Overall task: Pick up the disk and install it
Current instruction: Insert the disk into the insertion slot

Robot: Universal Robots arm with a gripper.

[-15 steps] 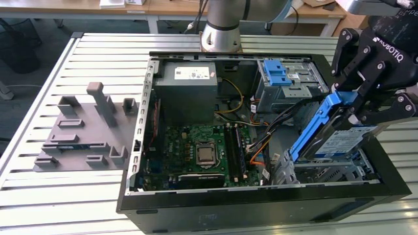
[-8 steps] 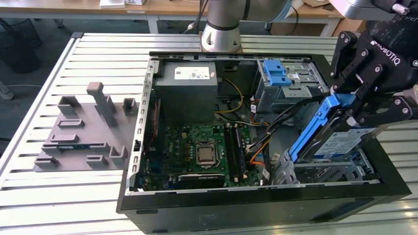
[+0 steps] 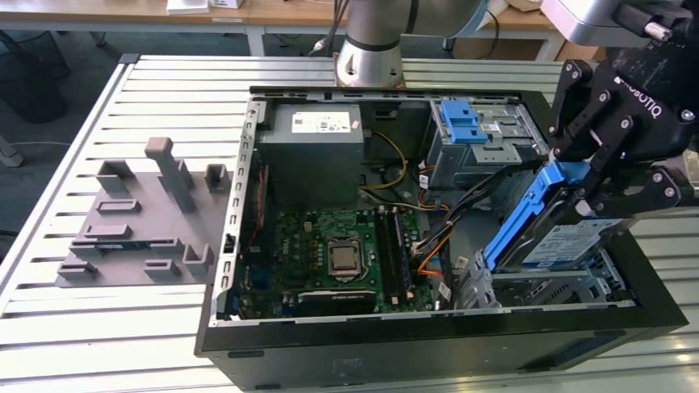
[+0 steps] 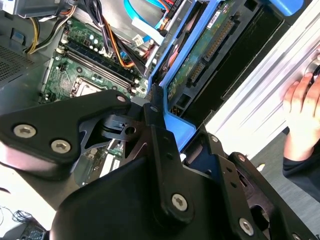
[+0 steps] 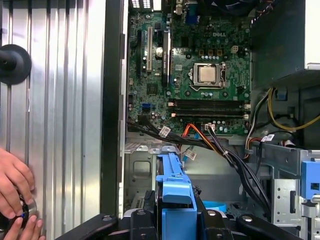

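Note:
The disk (image 3: pixel 559 239), silver with a white-and-blue label and a blue plastic frame, hangs steeply tilted over the metal drive bay (image 3: pixel 546 288) at the exterior view's right end of the open computer case (image 3: pixel 437 337). My gripper (image 3: pixel 610 187) is shut on its upper end, black fingers clamping the blue frame. In the second wrist view the disk (image 4: pixel 200 55) shows its green circuit-board underside, and one finger (image 4: pixel 154 107) presses on the frame. The first wrist view shows the blue frame of the disk (image 5: pixel 174 182) pointing into the case.
Inside the case lie a green motherboard (image 3: pixel 339 254), a grey power-supply box (image 3: pixel 317 147), a blue latch piece (image 3: pixel 467 123) and loose cables (image 5: pixel 235 155). A grey fixture plate (image 3: pixel 142 221) sits on the slatted table. A person's hand (image 5: pixel 15 195) rests on the table beside the case.

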